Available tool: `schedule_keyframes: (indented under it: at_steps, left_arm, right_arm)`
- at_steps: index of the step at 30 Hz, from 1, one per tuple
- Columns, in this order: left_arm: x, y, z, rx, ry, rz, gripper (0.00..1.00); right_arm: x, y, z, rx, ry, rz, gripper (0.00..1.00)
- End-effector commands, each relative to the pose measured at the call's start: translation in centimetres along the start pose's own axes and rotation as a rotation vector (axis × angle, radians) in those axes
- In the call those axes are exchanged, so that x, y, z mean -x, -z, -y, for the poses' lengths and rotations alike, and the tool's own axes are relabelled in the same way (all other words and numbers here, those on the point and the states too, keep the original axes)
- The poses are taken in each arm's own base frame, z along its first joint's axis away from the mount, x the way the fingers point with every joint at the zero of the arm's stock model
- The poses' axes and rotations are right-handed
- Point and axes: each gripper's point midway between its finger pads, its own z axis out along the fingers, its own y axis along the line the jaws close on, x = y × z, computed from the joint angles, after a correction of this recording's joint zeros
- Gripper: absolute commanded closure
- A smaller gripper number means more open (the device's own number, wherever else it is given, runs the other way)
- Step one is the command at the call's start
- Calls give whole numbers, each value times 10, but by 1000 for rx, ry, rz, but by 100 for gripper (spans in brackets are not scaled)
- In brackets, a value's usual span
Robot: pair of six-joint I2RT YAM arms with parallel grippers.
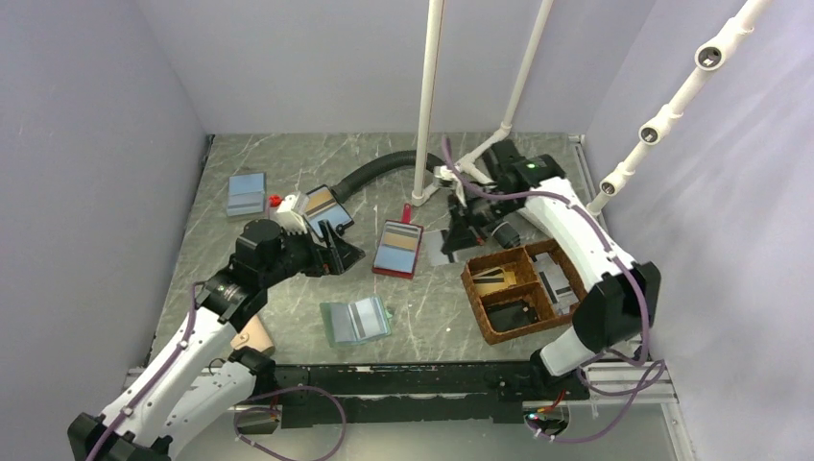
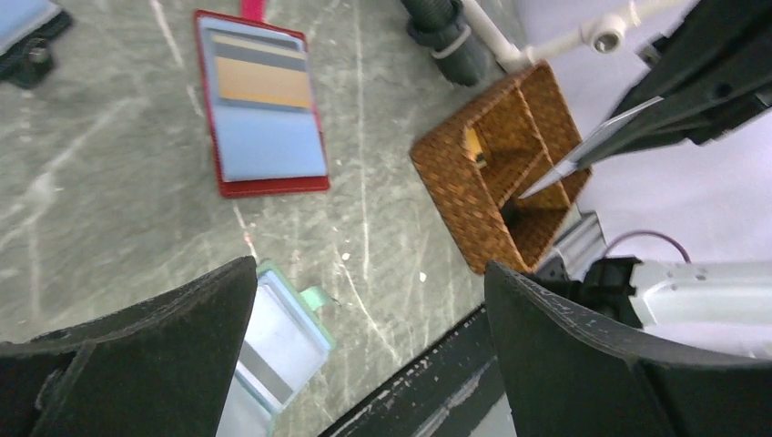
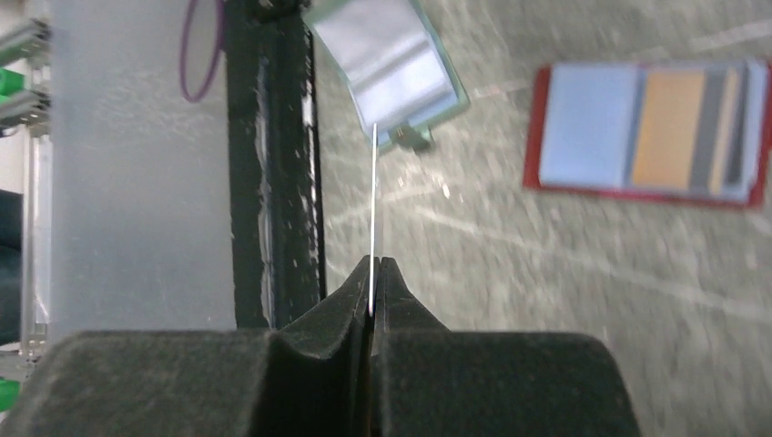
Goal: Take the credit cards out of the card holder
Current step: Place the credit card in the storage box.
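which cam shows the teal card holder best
Top external: the card holder lies whole and unobstructed on the table. Left wrist shows only one end, partly hidden by the left gripper. Right wrist shows most of it, blurred, at the frame's top edge.

Marbled table [image 1: 422, 307], card holder [image 1: 355, 320], wicker basket [image 1: 514, 333]

light: even, soft, bright | shadows: faint | wrist views: slightly blurred, near parts defocused

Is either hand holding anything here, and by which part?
The right hand pinches a thin card by one edge, the rest sticking out free. The left hand is open and empty.
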Motion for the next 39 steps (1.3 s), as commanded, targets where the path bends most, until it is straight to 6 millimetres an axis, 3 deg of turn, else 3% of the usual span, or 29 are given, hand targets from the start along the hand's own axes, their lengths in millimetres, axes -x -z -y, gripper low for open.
schedule_keyframes:
  at_steps: [1,5,12,17,22,34,39]
  left_arm:
    - [11,11,-22,128,-13,83,1]
    - [7,7,-29,147,-60,57,1]
    - [-2,-13,-34,131,-112,-29,1]
    - [-1,-25,-34,113,-152,-64,1]
    - [-5,-27,-41,138,-203,-129,1]
    - [-14,-20,-46,151,-177,-135,0]
    - [-21,-16,-45,153,-129,-145,0]
  right_arm:
    - [-50,41,-3,-88,-25,-85,100]
    - [-81,72,3,-171,-134,-87,100]
    - [-127,137,36,-400,-328,-70,100]
    - [-163,162,45,-566,-386,-202,100]
    - [-192,177,51,-680,-423,-323,100]
    - [-219,193,57,-807,-460,-441,100]
    - [-230,189,56,-798,-467,-467,97]
